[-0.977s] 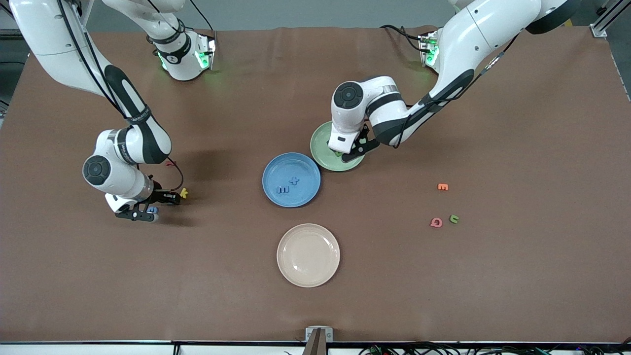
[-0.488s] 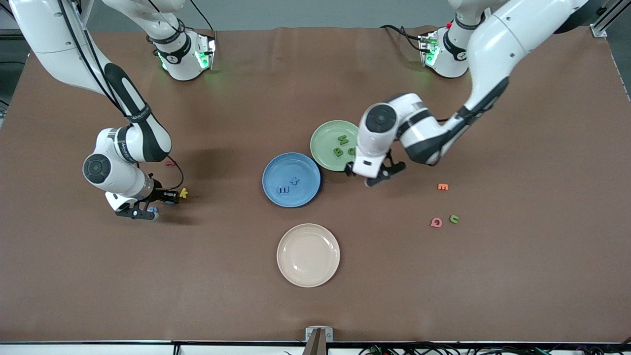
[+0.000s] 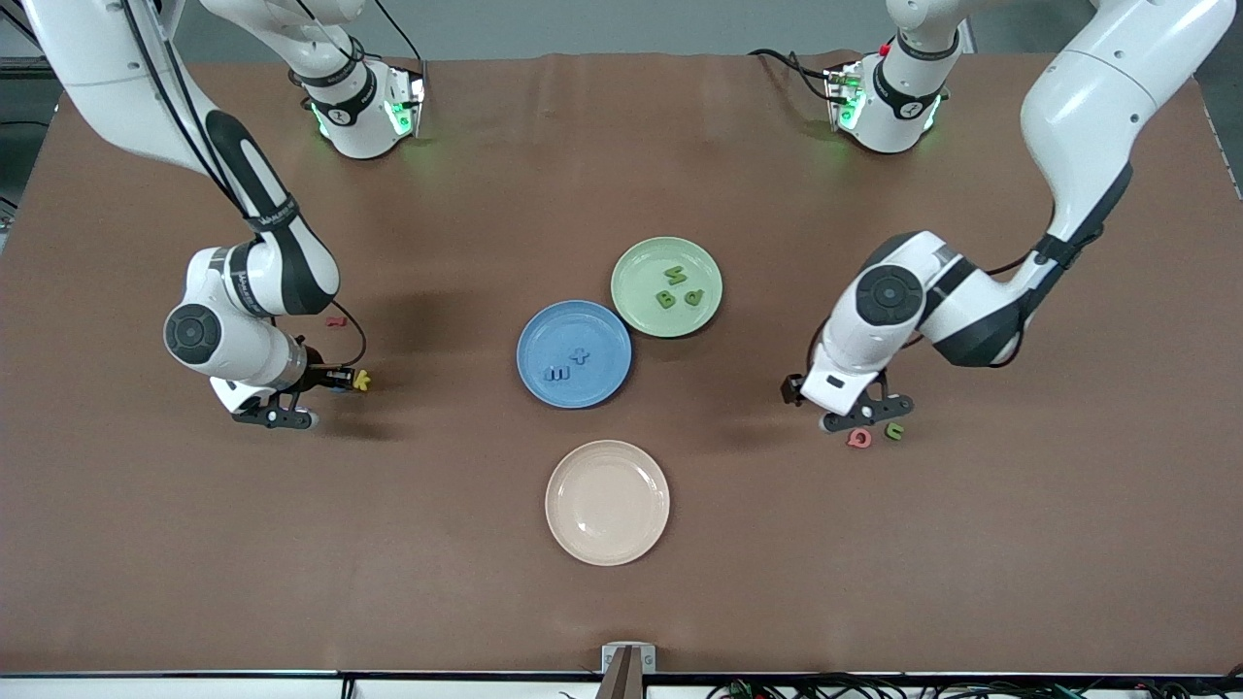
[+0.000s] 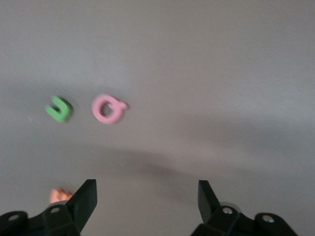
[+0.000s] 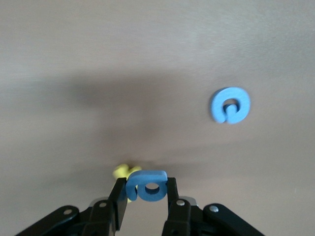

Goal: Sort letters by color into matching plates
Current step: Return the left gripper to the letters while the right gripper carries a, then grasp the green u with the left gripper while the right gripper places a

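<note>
Front view: three plates on the brown table (image 3: 971, 563). The blue plate (image 3: 544, 335) carries two blue letters, an "m" (image 3: 557, 373) and a plus-shaped one (image 3: 580, 356). The pale green plate (image 3: 636, 262), touching it, carries three green letters (image 3: 677, 288), which I cannot read. The cream plate (image 3: 607, 502) lies nearer the camera. The left gripper (image 3: 867, 417) hangs above a pink letter (image 3: 859, 438) and a green letter (image 3: 894, 431). The right gripper (image 3: 325, 393) is beside a yellow letter (image 3: 361, 380).

Left wrist view: fingers (image 4: 84, 199) spread apart, empty; one green letter (image 4: 59, 109), one pink (image 4: 109, 108), one orange (image 4: 60, 195).

Right wrist view: fingers (image 5: 118, 196) clamp one blue letter (image 5: 146, 185); another blue letter (image 5: 230, 105) lies on the table.
</note>
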`<act>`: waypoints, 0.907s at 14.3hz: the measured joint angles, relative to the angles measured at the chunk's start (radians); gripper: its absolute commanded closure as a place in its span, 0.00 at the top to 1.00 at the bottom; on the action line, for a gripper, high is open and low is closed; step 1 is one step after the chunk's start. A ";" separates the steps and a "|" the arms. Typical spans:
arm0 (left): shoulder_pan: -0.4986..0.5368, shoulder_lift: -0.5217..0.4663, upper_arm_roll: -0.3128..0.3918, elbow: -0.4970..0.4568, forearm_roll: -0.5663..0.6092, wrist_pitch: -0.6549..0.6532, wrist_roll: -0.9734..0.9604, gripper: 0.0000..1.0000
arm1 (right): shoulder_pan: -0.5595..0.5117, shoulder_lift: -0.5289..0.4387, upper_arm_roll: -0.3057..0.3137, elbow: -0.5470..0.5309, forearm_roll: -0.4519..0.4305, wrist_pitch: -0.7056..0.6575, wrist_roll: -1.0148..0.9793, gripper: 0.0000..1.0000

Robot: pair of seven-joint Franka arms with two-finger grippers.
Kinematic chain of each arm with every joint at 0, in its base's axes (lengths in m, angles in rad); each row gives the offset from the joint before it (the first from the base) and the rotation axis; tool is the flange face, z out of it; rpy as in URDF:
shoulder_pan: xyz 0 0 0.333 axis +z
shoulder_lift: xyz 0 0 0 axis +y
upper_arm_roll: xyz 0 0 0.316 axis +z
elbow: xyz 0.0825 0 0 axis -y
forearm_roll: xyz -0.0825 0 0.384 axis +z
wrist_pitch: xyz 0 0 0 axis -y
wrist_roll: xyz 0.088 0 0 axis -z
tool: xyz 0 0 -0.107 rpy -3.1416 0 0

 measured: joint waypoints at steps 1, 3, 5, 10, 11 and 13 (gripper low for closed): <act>-0.001 0.000 0.022 0.003 0.002 0.016 0.058 0.87 | 0.034 -0.024 0.002 0.014 0.023 -0.041 0.050 0.00; -0.003 0.001 0.066 0.006 0.005 0.058 0.177 0.87 | 0.129 -0.058 0.006 0.035 0.070 -0.079 0.195 0.00; -0.003 0.001 0.112 0.007 0.007 0.110 0.310 0.87 | 0.243 -0.062 0.009 0.060 0.087 -0.077 0.385 0.00; 0.025 0.011 0.164 0.008 0.007 0.211 0.565 0.86 | 0.483 0.009 0.009 0.182 0.088 -0.058 0.792 0.00; 0.032 0.016 0.164 0.008 0.007 0.219 0.608 0.86 | 0.511 0.041 0.008 0.211 0.088 -0.049 0.845 0.00; 0.048 0.027 0.166 0.008 0.007 0.223 0.674 0.82 | 0.564 0.111 0.006 0.271 0.087 -0.022 0.943 0.00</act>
